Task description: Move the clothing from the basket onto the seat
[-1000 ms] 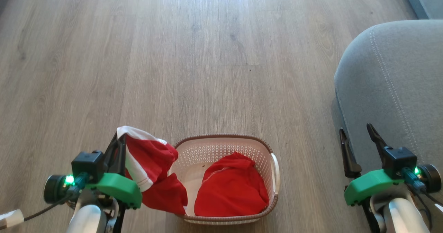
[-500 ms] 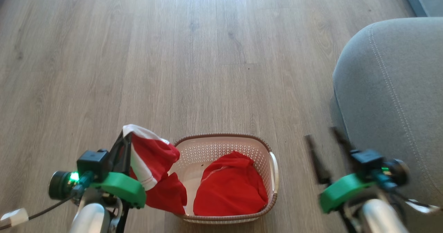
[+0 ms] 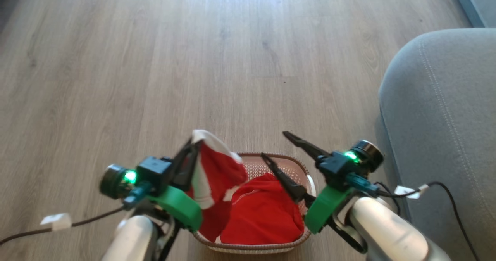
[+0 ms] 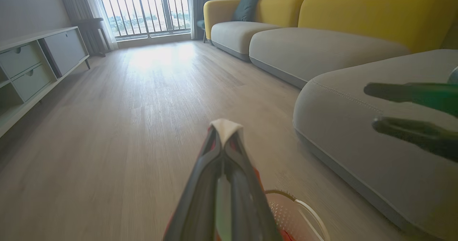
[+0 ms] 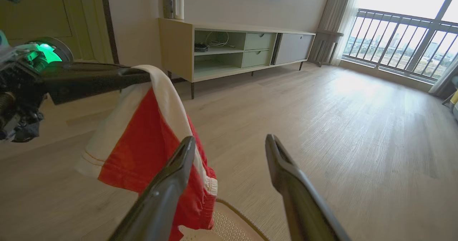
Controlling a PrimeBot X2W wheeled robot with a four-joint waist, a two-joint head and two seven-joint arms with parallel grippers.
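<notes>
Trimmed garment point(image 3: 219, 164): bright red cloth with a white band, hanging crumpled from the left gripper point(image 3: 193, 142), whose fingers are clenched on its white edge, above the left end of the basket point(image 3: 248, 248); plain garment point(image 3: 267, 214): all red, heaped inside the cream, brown-rimmed basket, which stands on the wooden floor point(image 3: 193, 59); right gripper point(image 3: 274, 144): fingers released and spread, holding nothing, above the basket's right end; seat point(image 3: 445, 117): grey cushion with stitched seams, to the right, apart from the basket. The left wrist view adds a yellow-backed sofa point(image 4: 357, 11) and a balcony railing point(image 4: 143, 11); the right wrist view adds a low sideboard point(image 5: 257, 42) and shows the trimmed garment's hem side-on.
</notes>
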